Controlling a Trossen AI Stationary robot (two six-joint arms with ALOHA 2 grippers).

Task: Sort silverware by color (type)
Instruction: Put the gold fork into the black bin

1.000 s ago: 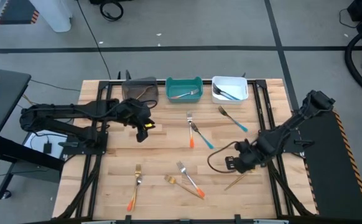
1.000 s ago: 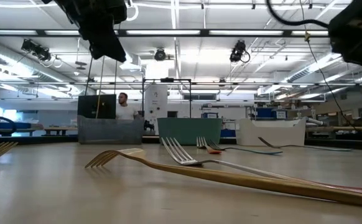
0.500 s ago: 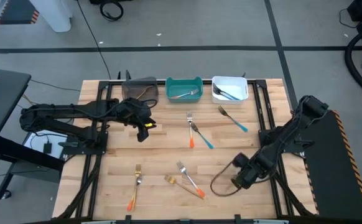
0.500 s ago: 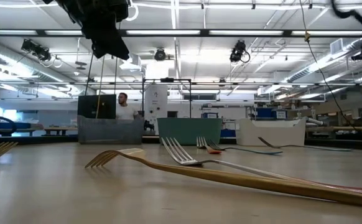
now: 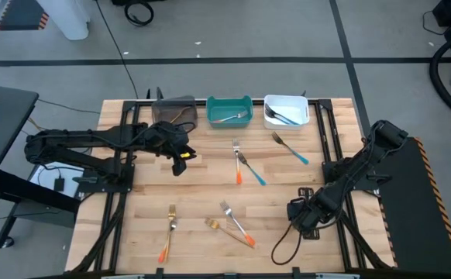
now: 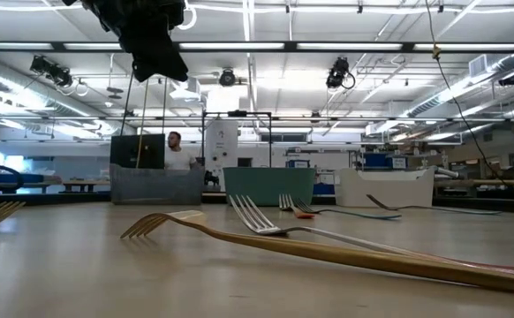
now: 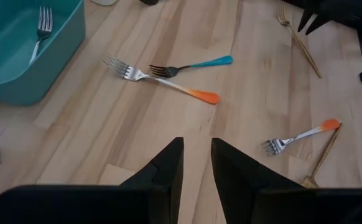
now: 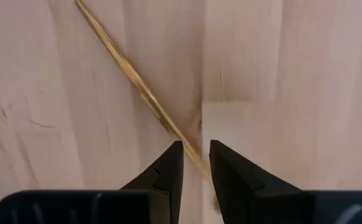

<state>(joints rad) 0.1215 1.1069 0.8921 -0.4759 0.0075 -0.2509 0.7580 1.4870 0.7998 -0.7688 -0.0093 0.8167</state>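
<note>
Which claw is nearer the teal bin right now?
Left. The left claw hangs over the table just in front of and beside the teal bin; the right claw is far off, low near the table's front right.

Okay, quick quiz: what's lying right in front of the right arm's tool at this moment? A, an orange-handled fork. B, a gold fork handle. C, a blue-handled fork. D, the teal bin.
B: the right wrist view shows a slim gold fork handle running diagonally across the wooden table to the gap of the right tool.
</note>
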